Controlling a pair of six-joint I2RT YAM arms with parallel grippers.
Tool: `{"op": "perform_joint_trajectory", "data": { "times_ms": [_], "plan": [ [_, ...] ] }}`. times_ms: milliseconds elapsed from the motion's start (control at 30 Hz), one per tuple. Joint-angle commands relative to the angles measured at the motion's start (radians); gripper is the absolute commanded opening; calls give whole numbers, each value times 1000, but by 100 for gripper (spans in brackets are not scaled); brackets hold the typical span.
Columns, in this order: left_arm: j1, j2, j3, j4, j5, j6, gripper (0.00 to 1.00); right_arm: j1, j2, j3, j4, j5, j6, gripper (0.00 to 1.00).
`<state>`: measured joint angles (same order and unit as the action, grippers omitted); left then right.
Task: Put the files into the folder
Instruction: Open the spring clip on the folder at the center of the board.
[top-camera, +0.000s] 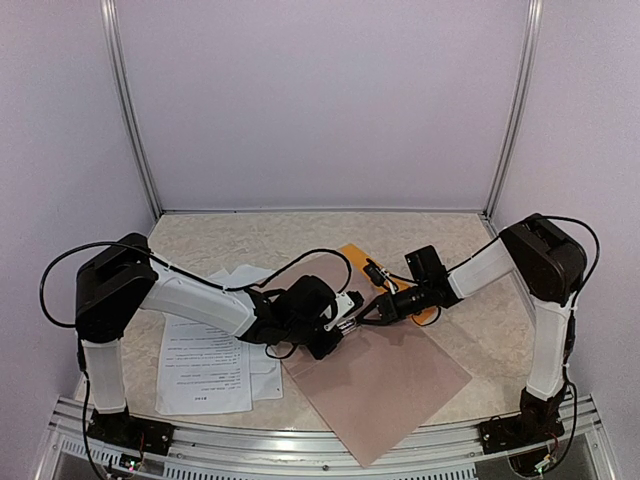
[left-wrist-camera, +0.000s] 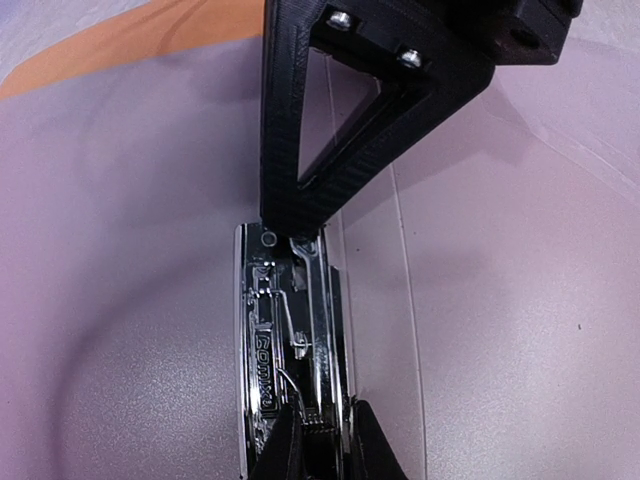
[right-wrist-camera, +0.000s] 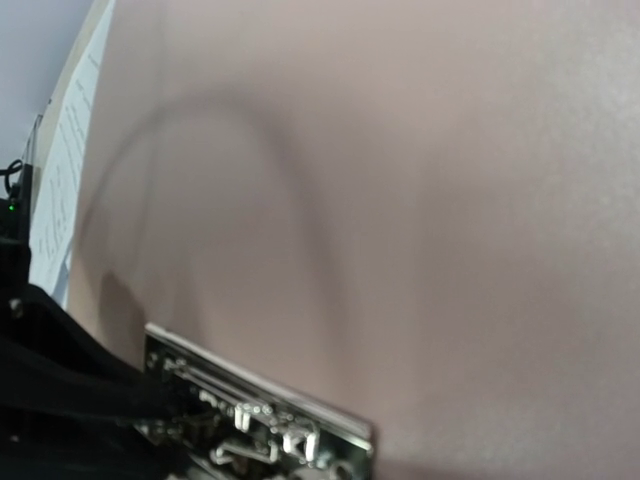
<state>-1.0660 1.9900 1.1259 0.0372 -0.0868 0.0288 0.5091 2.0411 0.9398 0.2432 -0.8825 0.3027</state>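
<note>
Top external view: the desk (top-camera: 450, 235) is carrying a pinkish-brown board (top-camera: 390, 390), with the files (top-camera: 205, 365) lying left of it and the folder (top-camera: 352, 254) peeking orange past its far edge. The left end effector (left-wrist-camera: 322, 452), nearly closed, is pinching the metal clip (left-wrist-camera: 290, 330); the right end effector (left-wrist-camera: 291, 217), fully closed and empty, is touching its other end.

Tight in the middle tbh: left gripper (top-camera: 348, 322) and right gripper (top-camera: 374, 312) tip to tip over the metal clip (left-wrist-camera: 290, 340), no gap to slip between. Loose cable (top-camera: 320, 253) looping just behind. Plenty of room over the far strip of table (top-camera: 250, 235) and the folder (top-camera: 400, 390) at near right. Only flat files (top-camera: 205, 365) near left, easy to pass over.
</note>
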Motion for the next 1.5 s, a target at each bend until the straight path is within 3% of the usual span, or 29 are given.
{"op": "perform_joint_trajectory", "data": {
  "times_ms": [0,267,533,1200,1467],
  "plan": [
    [-41,76,-59,-176,240,46,5,15,125,-42,-54,472,-67,0],
    [-40,76,-52,-187,236,46,5,14,111,-68,34,320,-63,0],
    [-41,63,-71,-161,248,54,5,12,197,-38,58,271,-99,0],
    [-49,71,-71,-158,296,82,4,18,144,-33,123,248,-99,0],
    [-53,64,-78,-153,294,83,4,22,181,37,-49,411,-148,0]
  ]
}}
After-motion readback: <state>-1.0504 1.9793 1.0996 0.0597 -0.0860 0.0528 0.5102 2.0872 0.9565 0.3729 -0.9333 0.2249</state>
